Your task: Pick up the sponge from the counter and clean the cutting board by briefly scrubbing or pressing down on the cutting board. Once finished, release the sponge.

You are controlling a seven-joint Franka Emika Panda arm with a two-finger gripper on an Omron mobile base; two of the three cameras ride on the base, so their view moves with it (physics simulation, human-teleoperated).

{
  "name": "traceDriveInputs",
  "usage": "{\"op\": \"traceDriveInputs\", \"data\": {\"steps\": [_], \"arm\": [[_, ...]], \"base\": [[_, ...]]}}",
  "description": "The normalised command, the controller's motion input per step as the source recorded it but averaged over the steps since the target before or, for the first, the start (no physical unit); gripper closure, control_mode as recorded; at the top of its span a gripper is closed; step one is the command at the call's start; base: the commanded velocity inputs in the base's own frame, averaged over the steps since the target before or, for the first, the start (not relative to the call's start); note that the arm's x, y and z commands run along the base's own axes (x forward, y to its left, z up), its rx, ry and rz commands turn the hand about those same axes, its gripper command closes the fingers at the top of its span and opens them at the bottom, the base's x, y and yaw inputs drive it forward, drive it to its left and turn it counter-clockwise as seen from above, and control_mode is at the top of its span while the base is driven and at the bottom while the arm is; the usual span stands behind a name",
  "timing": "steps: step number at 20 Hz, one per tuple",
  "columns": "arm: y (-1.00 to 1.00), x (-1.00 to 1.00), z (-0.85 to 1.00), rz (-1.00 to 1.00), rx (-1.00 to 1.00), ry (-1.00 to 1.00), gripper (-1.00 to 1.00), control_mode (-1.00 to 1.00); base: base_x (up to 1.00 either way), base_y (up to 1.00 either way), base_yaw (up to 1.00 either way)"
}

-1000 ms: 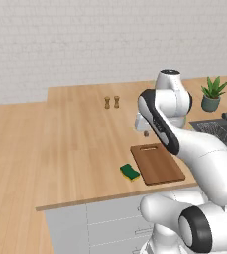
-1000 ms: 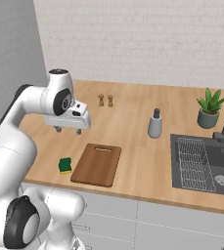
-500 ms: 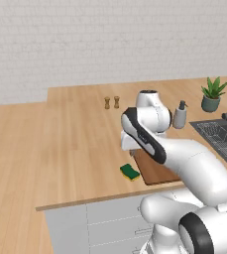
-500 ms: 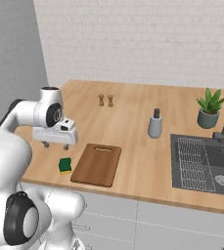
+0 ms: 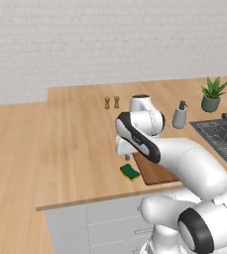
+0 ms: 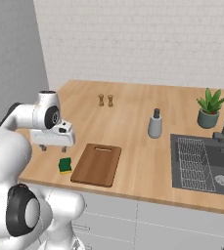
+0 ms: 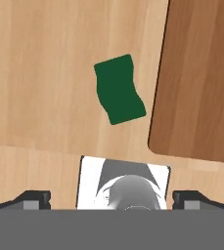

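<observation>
Pincer: my gripper point(image 6: 53, 147) hangs above the counter point(image 5: 70, 149), jaws spread wide and holding nothing. In the hand view my two dark fingertips point(image 7: 33, 197) sit far apart at the bottom corners.

Sponge: the sponge point(image 7: 119, 89) lies flat on the counter, green side up, with its yellow layer showing along the edge in the left base view point(image 5: 130, 171). It sits near the front edge of the counter, just beside the board's long side but apart from it, with a strip of bare wood between. In the right base view point(image 6: 65, 165) it lies a little in front of my gripper.

Board: the cutting board point(image 6: 97, 164) lies flat on the counter, its slot handle at the far short end, nothing on it.

Counter, farther back: two small shakers point(image 6: 105, 100) stand side by side near the wall. A grey soap bottle point(image 6: 155, 124) stands near the sink point(image 6: 204, 164), and a potted plant point(image 6: 209, 108) stands behind the sink.
</observation>
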Motion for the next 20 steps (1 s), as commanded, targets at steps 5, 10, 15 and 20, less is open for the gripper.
{"op": "traceDriveInputs", "data": {"steps": [5, 10, 15, 20], "arm": [[0.00, 0.28, -0.30, 0.13, 0.00, 0.00, -1.00, -1.00], [0.00, 0.09, -0.30, 0.14, 0.00, 0.00, -1.00, -1.00], [0.00, 0.00, -0.39, 0.14, 0.00, 0.00, -1.00, -1.00], [0.02, 0.09, -0.30, 0.11, 0.00, 0.00, -1.00, -1.00]], "base": [[0.00, 0.00, 0.00], [0.00, 0.00, 0.00], [0.00, 0.00, 0.00], [0.00, 0.00, 0.00]]}}
